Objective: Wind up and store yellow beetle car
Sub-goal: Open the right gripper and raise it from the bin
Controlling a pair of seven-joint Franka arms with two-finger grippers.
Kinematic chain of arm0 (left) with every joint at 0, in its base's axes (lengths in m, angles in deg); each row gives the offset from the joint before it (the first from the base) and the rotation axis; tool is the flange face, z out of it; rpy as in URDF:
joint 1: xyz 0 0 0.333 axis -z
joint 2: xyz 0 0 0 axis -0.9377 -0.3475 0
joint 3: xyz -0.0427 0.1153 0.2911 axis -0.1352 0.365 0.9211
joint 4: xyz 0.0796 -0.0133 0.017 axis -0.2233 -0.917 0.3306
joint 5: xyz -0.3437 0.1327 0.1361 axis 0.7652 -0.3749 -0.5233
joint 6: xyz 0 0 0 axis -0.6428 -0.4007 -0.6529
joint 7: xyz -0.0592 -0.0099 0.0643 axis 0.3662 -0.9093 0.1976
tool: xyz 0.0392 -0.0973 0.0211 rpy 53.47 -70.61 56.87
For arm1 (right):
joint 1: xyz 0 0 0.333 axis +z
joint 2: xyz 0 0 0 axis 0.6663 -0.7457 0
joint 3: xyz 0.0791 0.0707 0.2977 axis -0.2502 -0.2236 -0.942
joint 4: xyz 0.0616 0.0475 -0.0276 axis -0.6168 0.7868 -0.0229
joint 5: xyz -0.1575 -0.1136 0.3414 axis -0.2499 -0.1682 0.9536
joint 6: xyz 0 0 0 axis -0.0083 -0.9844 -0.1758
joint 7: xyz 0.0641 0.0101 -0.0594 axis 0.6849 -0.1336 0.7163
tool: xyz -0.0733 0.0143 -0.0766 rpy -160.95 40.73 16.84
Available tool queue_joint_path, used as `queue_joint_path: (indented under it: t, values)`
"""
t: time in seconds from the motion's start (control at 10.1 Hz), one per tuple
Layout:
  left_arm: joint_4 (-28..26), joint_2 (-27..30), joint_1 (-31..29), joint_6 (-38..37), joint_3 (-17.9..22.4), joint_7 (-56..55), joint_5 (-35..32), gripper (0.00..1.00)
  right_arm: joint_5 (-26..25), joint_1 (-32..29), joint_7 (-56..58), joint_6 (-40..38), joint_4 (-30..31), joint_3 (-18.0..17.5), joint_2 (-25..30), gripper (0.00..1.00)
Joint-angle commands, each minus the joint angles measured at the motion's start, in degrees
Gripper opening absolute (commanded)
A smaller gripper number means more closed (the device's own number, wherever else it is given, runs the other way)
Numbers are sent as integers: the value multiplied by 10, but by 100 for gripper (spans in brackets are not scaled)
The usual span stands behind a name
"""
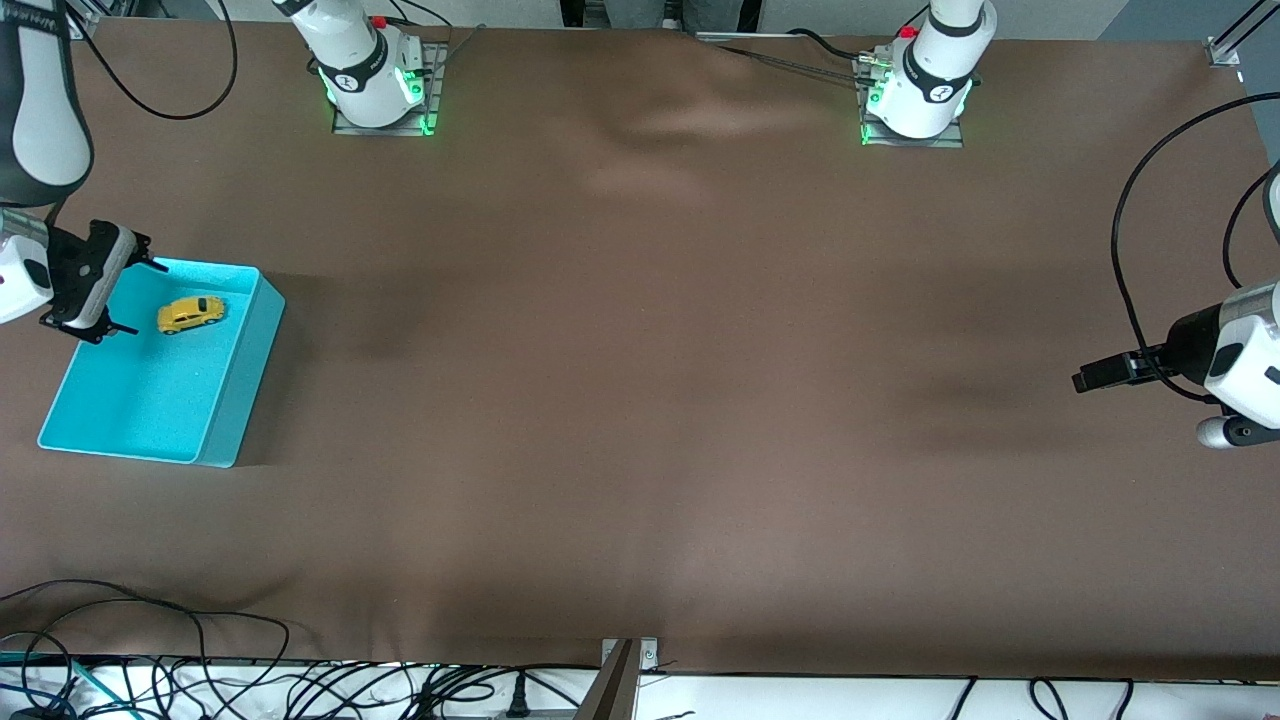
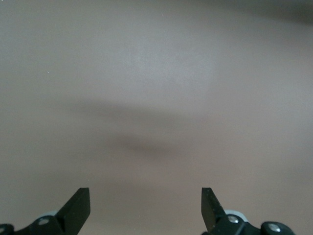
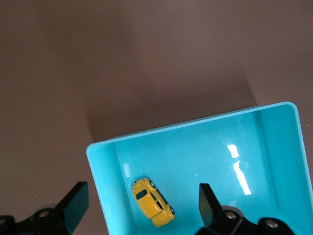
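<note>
Brown table (image 1: 640,400): yellow beetle car (image 1: 190,313) lies lengthwise across turquoise bin (image 1: 235,400); both pincers wide, empty.

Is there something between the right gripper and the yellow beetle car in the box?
Nothing visible. The yellow beetle car lies alone in the turquoise box, uncovered. The right gripper hangs open over the box's edge beside the car, with only air between them.
</note>
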Motion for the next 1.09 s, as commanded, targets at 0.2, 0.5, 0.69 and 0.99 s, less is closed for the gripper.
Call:
queue_joint_path:
  t: [0.2, 0.5, 0.69, 0.99]
  values:
    - [1, 3, -3, -8, 2, 63, -5, 100, 7, 119, -372, -30, 0, 22, 59, 100]
    - [-28, 32, 0, -5, -1, 70, -5, 99, 5, 163, -573, -40, -23, 24, 76, 100]
    - [-48, 52, 0, 0, -2, 70, -5, 99, 7, 172, -637, -69, -45, 25, 89, 100]
    - [-67, 81, -1, -1, -2, 70, -4, 99, 6, 229, -687, -122, -113, 74, 84, 100]
